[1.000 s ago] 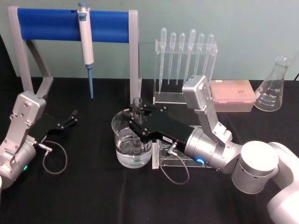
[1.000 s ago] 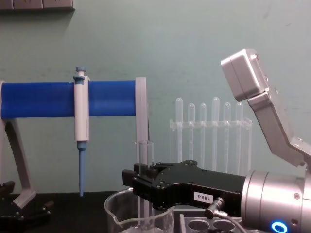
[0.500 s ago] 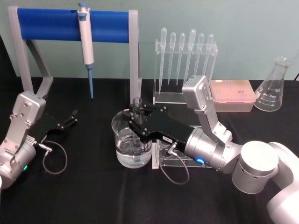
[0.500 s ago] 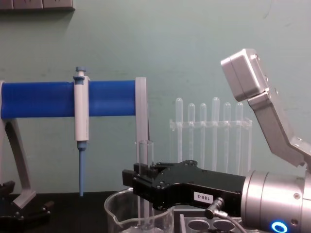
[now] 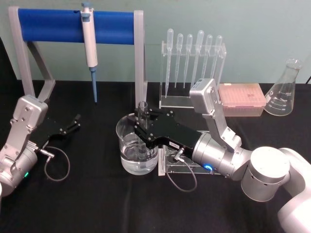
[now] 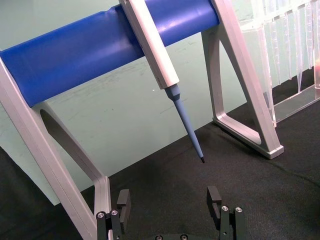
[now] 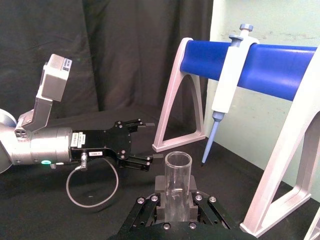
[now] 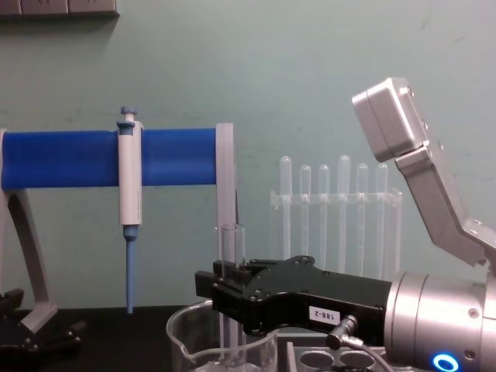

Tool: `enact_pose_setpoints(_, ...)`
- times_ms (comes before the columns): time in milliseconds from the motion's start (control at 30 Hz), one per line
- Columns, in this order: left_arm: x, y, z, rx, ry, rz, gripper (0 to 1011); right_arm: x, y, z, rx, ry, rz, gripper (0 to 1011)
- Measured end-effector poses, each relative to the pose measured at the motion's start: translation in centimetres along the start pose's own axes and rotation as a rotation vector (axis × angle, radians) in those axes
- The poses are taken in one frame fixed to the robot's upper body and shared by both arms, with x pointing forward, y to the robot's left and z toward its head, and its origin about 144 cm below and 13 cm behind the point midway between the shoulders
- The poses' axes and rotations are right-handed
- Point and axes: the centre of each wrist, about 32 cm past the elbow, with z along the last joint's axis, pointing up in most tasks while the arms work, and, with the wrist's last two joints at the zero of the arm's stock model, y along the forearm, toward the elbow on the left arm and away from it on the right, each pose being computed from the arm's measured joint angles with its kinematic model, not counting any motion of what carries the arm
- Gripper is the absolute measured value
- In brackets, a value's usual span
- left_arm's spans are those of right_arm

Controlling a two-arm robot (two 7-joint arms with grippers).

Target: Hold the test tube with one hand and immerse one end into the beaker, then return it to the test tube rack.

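Left end effector (image 5: 73,122): parked low at the tabletop's (image 5: 97,204) left side, near the foot of the blue-barred stand (image 5: 73,25). In the left wrist view its 2 fingers (image 6: 123,200) stand well apart with nothing between them. Idle, no part in the job as far as can be judged.

White-and-blue pipettor (image 5: 89,43): hangs from the stand's bar, tip clear of the tabletop. Untouched.

Beaker (image 5: 127,160): middle of the tabletop, upright, spout toward the left, liquid filling its lower part.

Test tube (image 5: 142,112): upright inside the beaker's rim, open end up. Rim stands above the black fingers; the rounded bottom reaches down into the beaker. Head view suggests the lower end is in the liquid, but glass and glare make the exact depth hard to read.

Right end effector (image 5: 142,134): reaches in from the right, level over the beaker, clamped on the tube's mid-section. Right wrist view shows the tube (image 7: 178,186) seated between the 2 pads, rim facing the camera.

Clear rack (image 5: 182,165): low on the tabletop just right of the beaker, under the right wrist. Likely the tube's home.

Progress, as judged: pick-up done, immersion at or near full depth. Left to do: lift the tube clear of the rim, carry it right, set it back, release.
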Motion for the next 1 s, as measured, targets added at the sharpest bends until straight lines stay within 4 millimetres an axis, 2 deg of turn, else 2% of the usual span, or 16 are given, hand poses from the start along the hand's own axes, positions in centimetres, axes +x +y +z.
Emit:
enact_pose_setpoints(767, 0.0, 0.0, 0.0, 0.0, 0.0, 0.0, 1000, 0.0, 0.0, 0.1, 0.002, -0.001, 0.0, 239)
enact_pose_setpoints(867, 0.0, 0.0, 0.0, 0.0, 0.0, 0.0, 1000, 0.1, -0.1, 0.9, 0.013, -0.01, 0.002, 241)
enact_pose_setpoints(1000, 0.0, 0.0, 0.0, 0.0, 0.0, 0.0, 1000, 0.3, -0.3, 3.2, 0.041, -0.029, 0.008, 241)
